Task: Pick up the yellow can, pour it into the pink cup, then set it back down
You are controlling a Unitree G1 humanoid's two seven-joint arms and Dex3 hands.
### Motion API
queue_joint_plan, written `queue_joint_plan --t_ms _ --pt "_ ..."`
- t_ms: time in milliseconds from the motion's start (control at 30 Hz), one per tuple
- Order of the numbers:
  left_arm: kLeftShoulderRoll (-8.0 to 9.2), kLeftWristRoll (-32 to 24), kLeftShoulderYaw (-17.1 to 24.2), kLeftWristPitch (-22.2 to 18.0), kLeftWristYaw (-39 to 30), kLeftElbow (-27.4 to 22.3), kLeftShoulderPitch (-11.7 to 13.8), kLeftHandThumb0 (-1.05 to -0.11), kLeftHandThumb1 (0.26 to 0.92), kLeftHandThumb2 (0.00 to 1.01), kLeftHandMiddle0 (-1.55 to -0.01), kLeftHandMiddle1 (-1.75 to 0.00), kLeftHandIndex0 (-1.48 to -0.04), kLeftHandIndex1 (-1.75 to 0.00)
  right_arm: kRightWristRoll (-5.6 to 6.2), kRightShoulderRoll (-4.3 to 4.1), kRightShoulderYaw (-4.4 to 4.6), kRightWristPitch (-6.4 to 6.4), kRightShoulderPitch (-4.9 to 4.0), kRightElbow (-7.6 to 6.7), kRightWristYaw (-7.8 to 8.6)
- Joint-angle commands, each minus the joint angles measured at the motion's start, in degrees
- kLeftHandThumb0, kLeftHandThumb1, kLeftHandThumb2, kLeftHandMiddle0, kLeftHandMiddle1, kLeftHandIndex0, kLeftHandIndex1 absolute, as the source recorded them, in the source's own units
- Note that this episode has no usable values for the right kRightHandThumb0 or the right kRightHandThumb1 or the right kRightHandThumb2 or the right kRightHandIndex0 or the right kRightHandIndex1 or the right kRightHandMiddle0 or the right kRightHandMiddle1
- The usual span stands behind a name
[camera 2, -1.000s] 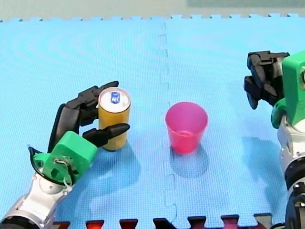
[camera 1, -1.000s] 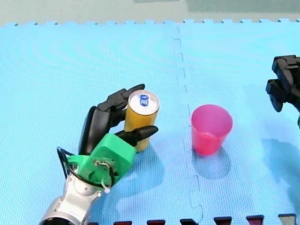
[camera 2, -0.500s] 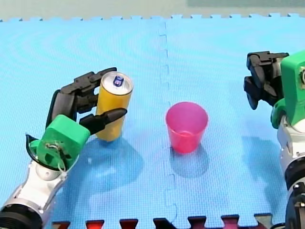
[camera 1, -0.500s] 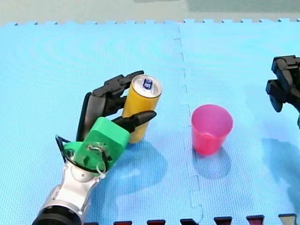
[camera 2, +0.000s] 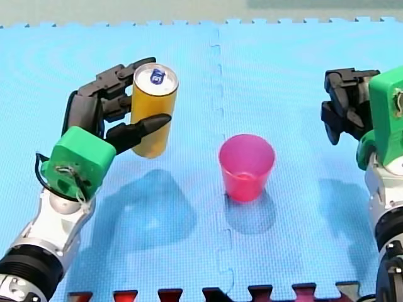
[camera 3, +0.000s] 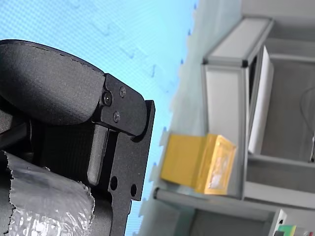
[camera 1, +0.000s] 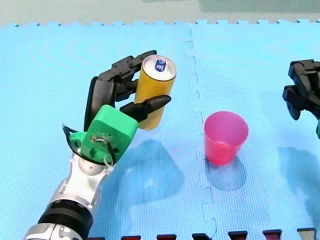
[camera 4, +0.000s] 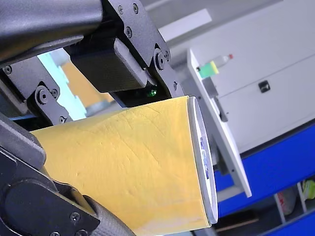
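Note:
My left hand is shut on the yellow can, which hangs in the air above the blue mat, tilted a little with its silver top toward the far right. The can's shadow lies on the mat below it. The second wrist view shows the yellow can close up between black fingers. The pink cup stands upright on the mat, to the right of the can and nearer to me. My right hand hovers at the right edge, apart from the cup, fingers curled and holding nothing.
The blue foam mat covers the work surface, with a seam running between can and cup. In the first wrist view a metal frame and a yellow box lie beyond the mat's edge.
My left hand has lifted the yellow can off the mat and carried it up and away from me. The cup and the right hand have stayed put.

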Motion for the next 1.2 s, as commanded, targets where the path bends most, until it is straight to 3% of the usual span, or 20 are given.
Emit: queue_joint_plan --t_ms 0,400,733,933,1167 --pt "0.32 0.18 0.09 0.26 0.69 -0.27 -1.12 -0.371 0.777 0.0 -1.35 -0.01 -1.22 0.0 0.13 -0.1 -0.1 0.11 0.0 0.01 -0.06" --pt "1.45 4.93 -2.0 -0.01 4.98 -0.07 -2.58 -0.373 0.77 0.0 -1.35 0.0 -1.23 -0.01 0.26 0.21 -0.19 -0.06 0.15 -0.1 0.09" --pt "3.14 14.53 -7.29 8.3 11.68 -4.92 -4.15 -0.409 0.774 0.0 -1.35 0.0 -1.23 0.0 0.59 0.45 -0.41 -0.11 0.17 -0.07 0.46" --pt "4.12 18.64 -10.11 9.52 15.36 -6.32 -4.84 -0.419 0.776 0.0 -1.35 0.0 -1.2 0.0 0.62 0.6 -0.4 -0.22 0.18 -0.07 0.56" --pt "4.01 20.05 -11.94 10.0 16.89 -7.35 -5.48 -0.424 0.779 0.0 -1.35 0.0 -1.19 0.0 0.92 0.81 -0.55 -0.45 0.25 -0.13 1.02"
